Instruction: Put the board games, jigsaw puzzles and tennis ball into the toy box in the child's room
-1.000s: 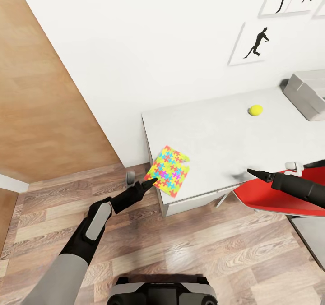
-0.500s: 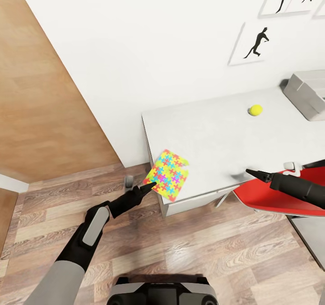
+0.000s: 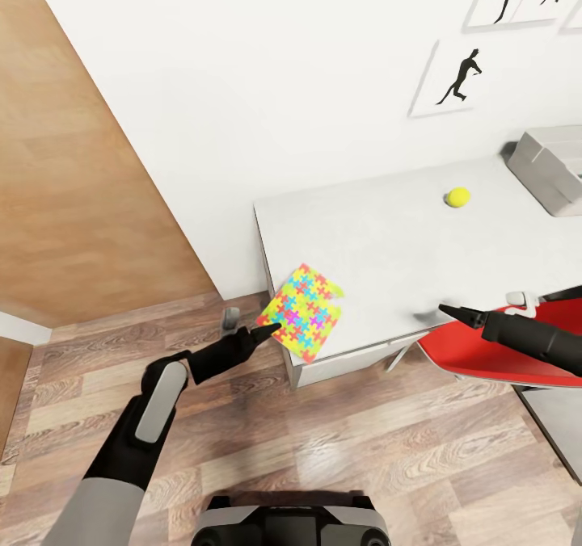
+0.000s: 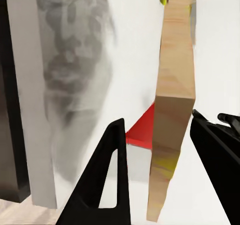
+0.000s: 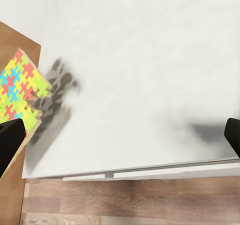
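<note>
One jigsaw puzzle (image 3: pixel 305 310), a bright multicoloured sheet, is held tilted above the front-left corner of the light-grey table (image 3: pixel 388 239), overhanging its edge. My left gripper (image 3: pixel 265 333) holds the puzzle's near edge between its two fingers; the left wrist view shows the puzzle (image 4: pixel 172 110) edge-on between them, its plain underside facing the camera. My right gripper (image 3: pixel 447 312) hovers open over the table's front edge, holding nothing. In the right wrist view the same puzzle (image 5: pixel 20 87) hangs above the table corner. The tennis ball (image 3: pixel 458 197) rests farther back. The toy box (image 3: pixel 550 166) stands at the far right.
A red chair (image 3: pixel 485 352) sits under my right arm at the table's front. White drawers (image 3: pixel 347 364) face the wooden floor below the puzzle. A wooden panel (image 3: pixel 73 166) stands at the left, and framed silhouettes (image 3: pixel 457 77) hang on the white wall.
My left arm has swung slightly left while its fingertips stay at the puzzle's edge. The puzzle has tilted and turned a little. The right gripper has barely moved.
</note>
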Controlling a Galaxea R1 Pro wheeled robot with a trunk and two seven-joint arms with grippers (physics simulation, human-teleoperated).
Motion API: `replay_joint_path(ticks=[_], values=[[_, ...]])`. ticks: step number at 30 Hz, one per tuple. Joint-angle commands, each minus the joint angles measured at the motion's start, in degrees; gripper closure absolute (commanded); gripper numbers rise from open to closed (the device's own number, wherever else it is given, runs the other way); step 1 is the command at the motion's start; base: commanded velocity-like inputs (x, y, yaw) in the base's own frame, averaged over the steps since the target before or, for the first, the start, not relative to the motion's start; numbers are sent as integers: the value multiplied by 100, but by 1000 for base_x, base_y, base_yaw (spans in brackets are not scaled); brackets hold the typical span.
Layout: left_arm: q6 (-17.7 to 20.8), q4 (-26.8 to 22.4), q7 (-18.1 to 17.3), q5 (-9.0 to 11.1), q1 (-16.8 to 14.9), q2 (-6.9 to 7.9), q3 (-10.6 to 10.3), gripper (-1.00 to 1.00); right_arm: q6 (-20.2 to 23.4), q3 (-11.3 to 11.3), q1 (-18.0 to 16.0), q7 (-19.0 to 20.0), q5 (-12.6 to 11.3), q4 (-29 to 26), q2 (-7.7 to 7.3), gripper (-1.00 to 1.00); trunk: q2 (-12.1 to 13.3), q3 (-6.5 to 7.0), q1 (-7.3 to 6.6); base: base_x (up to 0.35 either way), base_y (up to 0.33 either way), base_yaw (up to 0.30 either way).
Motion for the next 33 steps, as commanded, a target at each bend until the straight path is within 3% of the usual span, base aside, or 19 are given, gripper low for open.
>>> replay_joint_path(ticks=[1,8,19,27,33], values=[[136,-69,114,51,8,-5,30,100,39,-5,-3,57,50,-4,0,-100,-9,-7,3,0,0,0],[450,-316,651,219,24,-22,120,100,38,9,6,65,48,-7,-1,-100,-9,-4,3,0,0,-1],[622,-907,1452,315,64,-72,124,100,37,17,16,69,48,-6,-1,-100,-9,59,3,0,0,-39],[664,-1116,1635,354,94,-65,136,100,37,17,18,67,48,-7,0,-100,-9,125,3,0,0,-67],[764,-1283,1709,512,116,-37,153,100,32,44,19,63,48,-7,5,-100,-9,178,3,0,0,-47]])
